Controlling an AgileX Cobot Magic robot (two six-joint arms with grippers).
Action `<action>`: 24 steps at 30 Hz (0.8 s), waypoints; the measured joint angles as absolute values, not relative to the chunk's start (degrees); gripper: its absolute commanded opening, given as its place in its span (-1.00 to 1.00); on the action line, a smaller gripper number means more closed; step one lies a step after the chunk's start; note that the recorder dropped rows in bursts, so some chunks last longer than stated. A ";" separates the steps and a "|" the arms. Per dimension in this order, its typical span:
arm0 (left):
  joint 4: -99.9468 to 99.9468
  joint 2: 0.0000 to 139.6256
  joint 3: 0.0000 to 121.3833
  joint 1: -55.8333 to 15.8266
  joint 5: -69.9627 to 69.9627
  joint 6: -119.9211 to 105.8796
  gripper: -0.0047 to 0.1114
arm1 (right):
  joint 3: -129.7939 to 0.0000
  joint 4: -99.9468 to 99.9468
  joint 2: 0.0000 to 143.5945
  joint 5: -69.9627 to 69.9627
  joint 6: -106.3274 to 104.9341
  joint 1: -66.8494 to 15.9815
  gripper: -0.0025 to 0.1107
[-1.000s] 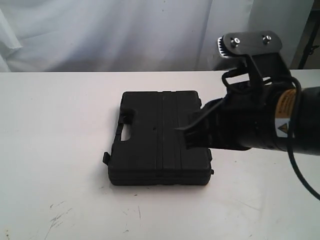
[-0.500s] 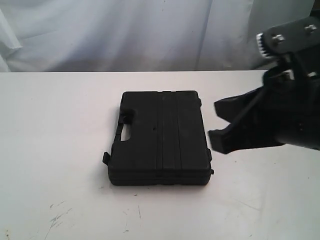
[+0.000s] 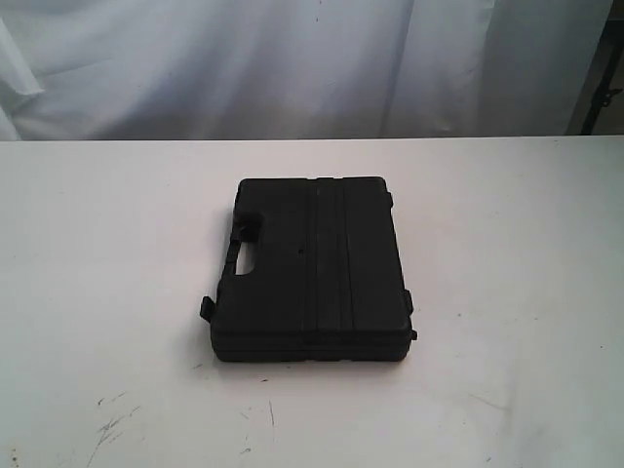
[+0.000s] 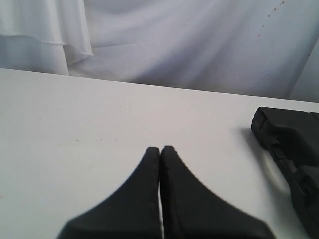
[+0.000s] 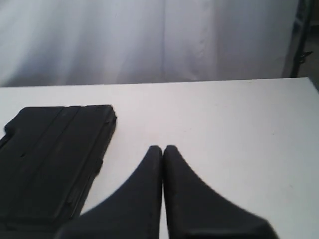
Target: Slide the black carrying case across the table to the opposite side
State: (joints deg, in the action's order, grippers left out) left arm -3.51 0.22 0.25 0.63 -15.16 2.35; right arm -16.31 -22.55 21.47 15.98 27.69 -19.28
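Plainly, one black carrying case (image 3: 312, 268) lies flat on the bench (image 3: 507, 390), a little left of the middle of the exterior frame, with bare white surface all round it. It is a rectangular box of matte, hard-looking moulded plastic with rounded corners. A band of straight parallel grooves (image 3: 331, 263) runs down the lid from its upper edge to its lower edge. Near the left side an oblong handle slot (image 3: 244, 263) with rounded ends is cut through the shell. One small tab (image 3: 207, 307) juts from the left edge by the lower left corner, and small nubs (image 3: 410, 304) stick out of the right edge.

The bench is a wide, smooth white top with a few thin dark scuff marks (image 3: 112, 421) in the lower left of the frame. Behind it white cloth (image 3: 244, 68) hangs in soft folds across the upper part.

Two hands show, one in each wrist view. The left hand (image 4: 160, 149) has two smooth black fingers (image 4: 139, 199), broad at the base and tapering to blunt tips, pressed together with only a hairline seam between them and holding nothing; a corner of the case (image 4: 291, 149) lies well apart from the tips. The right hand (image 5: 163, 148) has the same shape, its two fingers likewise closed tip to tip and empty, with the case (image 5: 55, 159) just beside it, not touching.
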 measured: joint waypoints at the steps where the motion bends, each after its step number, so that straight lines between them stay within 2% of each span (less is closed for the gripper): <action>1: -3.51 0.22 0.25 0.63 -15.16 2.35 -0.92 | -14.78 -22.66 18.62 15.98 27.69 -17.85 -0.96; 9: -3.51 0.22 0.25 0.63 -15.16 2.35 -0.92 | -7.18 -22.66 5.00 17.59 28.10 -15.45 -0.96; 14: -3.51 0.22 0.25 0.63 -15.16 2.35 -0.92 | -4.69 -17.69 3.77 17.71 24.68 -14.58 -0.96; 24: -3.51 0.22 0.25 0.63 -15.16 2.35 -0.92 | -3.81 -3.79 3.73 18.04 8.45 -5.49 -0.96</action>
